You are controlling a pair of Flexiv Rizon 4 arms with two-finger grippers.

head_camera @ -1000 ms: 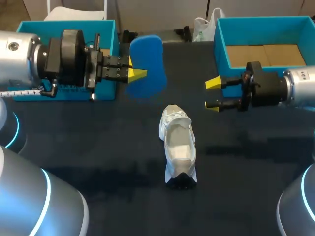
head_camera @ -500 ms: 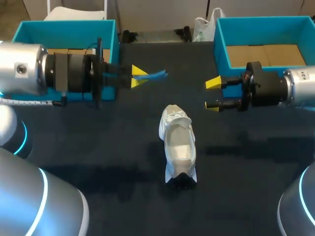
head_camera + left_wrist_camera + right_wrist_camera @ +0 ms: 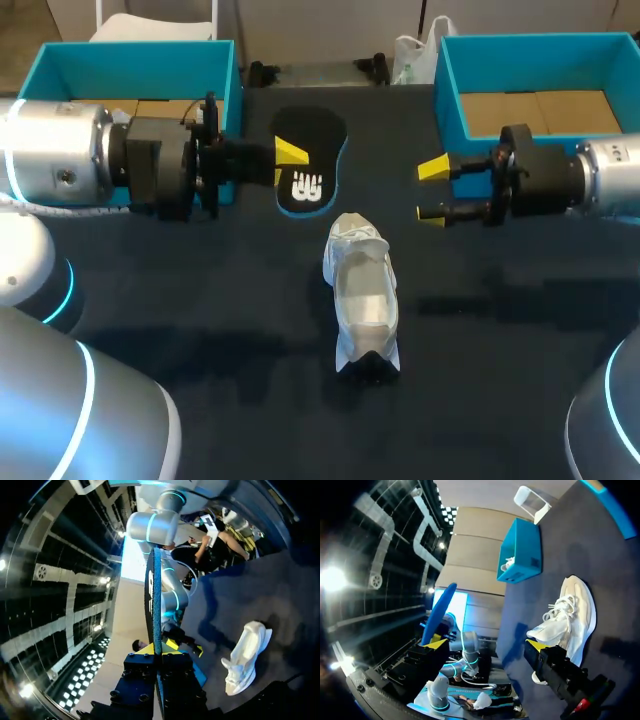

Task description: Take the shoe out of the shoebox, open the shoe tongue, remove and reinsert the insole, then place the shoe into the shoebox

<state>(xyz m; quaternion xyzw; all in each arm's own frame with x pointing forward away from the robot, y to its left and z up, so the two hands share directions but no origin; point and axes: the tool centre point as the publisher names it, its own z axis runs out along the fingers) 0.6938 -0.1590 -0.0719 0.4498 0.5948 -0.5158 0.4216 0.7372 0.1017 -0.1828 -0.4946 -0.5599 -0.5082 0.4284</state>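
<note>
L gripper (image 3: 284, 165) pinches insole (image 3: 316, 133), long axis near-far; shoe (image 3: 362, 295) parallel; R gripper (image 3: 432, 192) spread.

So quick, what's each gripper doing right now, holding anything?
Left gripper: closed on the insole.
Right gripper: open, holding nothing.

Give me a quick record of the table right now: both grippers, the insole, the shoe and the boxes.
left gripper: shut on the insole, in front of the left box
insole: out of the shoe, dark side up in the head view
shoe: white, on the table between the arms, opening upward, nothing touching it
right gripper: open, empty, beside the right box
boxes: both teal, at the table's far left and far right
</note>
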